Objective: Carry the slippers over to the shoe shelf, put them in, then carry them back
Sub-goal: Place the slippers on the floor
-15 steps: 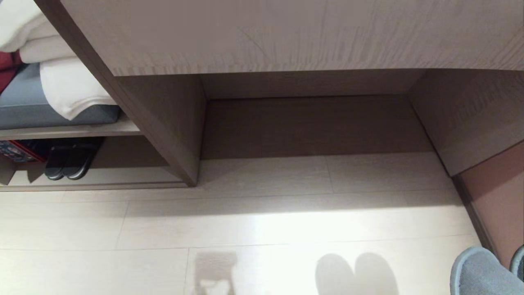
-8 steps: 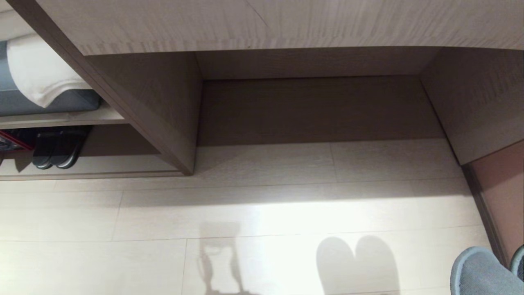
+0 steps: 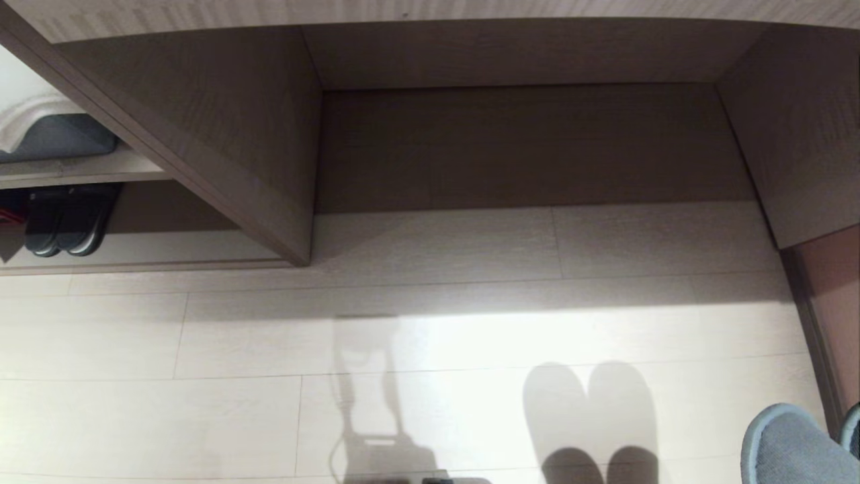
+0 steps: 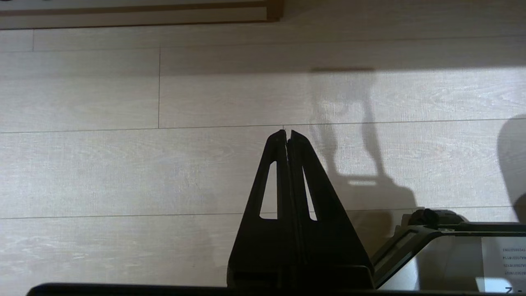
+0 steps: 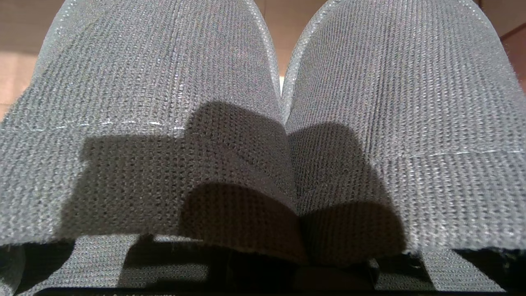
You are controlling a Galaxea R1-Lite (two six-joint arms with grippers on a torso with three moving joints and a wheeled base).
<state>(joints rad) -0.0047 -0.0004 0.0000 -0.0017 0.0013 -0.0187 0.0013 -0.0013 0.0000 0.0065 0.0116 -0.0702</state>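
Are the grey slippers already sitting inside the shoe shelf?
No, the grey slippers hang above the floor at the right, while the shoe shelf holds only a dark pair.

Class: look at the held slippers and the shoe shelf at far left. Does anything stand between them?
Nothing on the floor does. The slippers hang at lower right in the right gripper; the shoe shelf lies left, past its divider panel. A dark pair fills its far-left end.

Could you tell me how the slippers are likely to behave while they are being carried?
Probably floppy: the slippers are thin knit fabric whose straps fold and bunch near the right gripper. Likely light, since one pinch seems to hold both. Not slippery, judging by the coarse weave.
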